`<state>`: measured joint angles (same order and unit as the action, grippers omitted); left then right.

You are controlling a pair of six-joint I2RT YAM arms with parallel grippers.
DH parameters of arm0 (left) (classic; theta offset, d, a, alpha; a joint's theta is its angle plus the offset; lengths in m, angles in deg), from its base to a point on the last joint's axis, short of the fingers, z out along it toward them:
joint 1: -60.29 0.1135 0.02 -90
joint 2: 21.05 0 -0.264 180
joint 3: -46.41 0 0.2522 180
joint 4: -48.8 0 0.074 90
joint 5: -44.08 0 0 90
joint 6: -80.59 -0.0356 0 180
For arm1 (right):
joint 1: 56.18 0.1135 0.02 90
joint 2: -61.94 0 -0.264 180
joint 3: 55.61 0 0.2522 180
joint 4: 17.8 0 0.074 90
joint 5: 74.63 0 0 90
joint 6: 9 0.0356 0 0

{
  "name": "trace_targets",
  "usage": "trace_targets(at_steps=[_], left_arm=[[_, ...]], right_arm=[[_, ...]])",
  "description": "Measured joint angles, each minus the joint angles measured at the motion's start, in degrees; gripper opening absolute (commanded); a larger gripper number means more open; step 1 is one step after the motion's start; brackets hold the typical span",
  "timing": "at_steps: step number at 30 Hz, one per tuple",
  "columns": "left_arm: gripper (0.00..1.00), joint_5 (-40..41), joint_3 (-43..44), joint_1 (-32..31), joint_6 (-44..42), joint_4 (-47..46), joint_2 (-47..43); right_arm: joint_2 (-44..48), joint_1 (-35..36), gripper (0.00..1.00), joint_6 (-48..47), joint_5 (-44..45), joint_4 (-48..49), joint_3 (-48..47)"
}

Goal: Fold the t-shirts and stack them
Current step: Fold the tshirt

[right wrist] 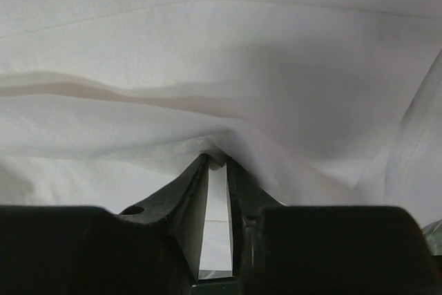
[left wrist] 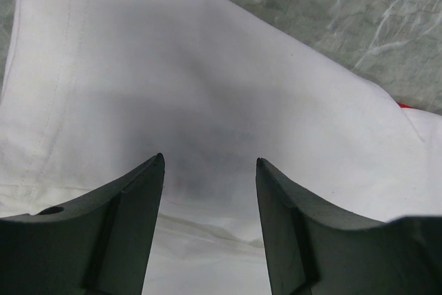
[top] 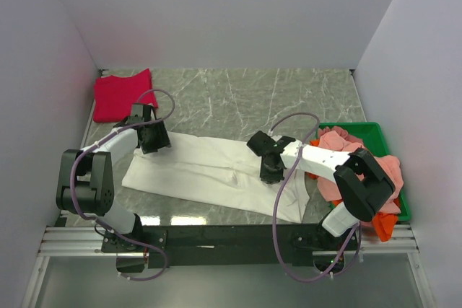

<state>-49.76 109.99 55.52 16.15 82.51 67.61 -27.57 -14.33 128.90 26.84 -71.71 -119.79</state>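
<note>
Right gripper (right wrist: 217,164): jaws drawn nearly together, with a small ridge of the white t-shirt (top: 202,167) pinched up at the fingertips. It is a shallow grip on the top layer, towards the garment's right-hand part. Left gripper (left wrist: 209,162): jaws standing apart and holding nothing, poised over the cloth at the shirt's far-left end, with a stitched hem running beside the left finger.

White t-shirt: lies on the table (top: 238,95) as a long band, slanting from back left to front right. Its front-right end hangs close to the table's near edge. No red print shows on the upper face in the top view.

Step in hand, as judged: folding of the white t-shirt, the lengthwise narrowing apparently done and the crosswise fold not yet made. The next move probably calls for the left jaws to come down and close on the end below them. Both ends could then be carried together, kept level so that the layers do not slide apart.

Crimson t-shirt (top: 123,95): folded, at the back-left corner, well apart from the white one. It is the likely base of the stack.

Green bin (top: 352,129): at the right edge of the table, holding a crumpled salmon-pink t-shirt (top: 339,142). An orange t-shirt (top: 384,227) spills at its near end. Both are unfolded.
</note>
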Motion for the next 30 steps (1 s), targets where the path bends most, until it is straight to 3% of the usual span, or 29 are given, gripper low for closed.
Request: trace_targets(at_steps=[13, 19, 30], left_arm=[[0.61, -1.0, -0.4, 0.0, 0.0, -0.3, 0.0], [0.61, -1.1, -0.5, 0.0, 0.0, -0.4, 0.0], [0.61, -1.2, -0.7, 0.0, 0.0, -0.4, 0.0]], right_arm=[[0.0, 0.0, 0.10, -0.8, 1.7, -0.5, -1.2], [-0.1, 0.0, 0.21, -0.8, 1.0, 0.0, -1.2], [-0.8, -0.2, 0.26, -0.8, 0.8, 1.0, -0.4]])
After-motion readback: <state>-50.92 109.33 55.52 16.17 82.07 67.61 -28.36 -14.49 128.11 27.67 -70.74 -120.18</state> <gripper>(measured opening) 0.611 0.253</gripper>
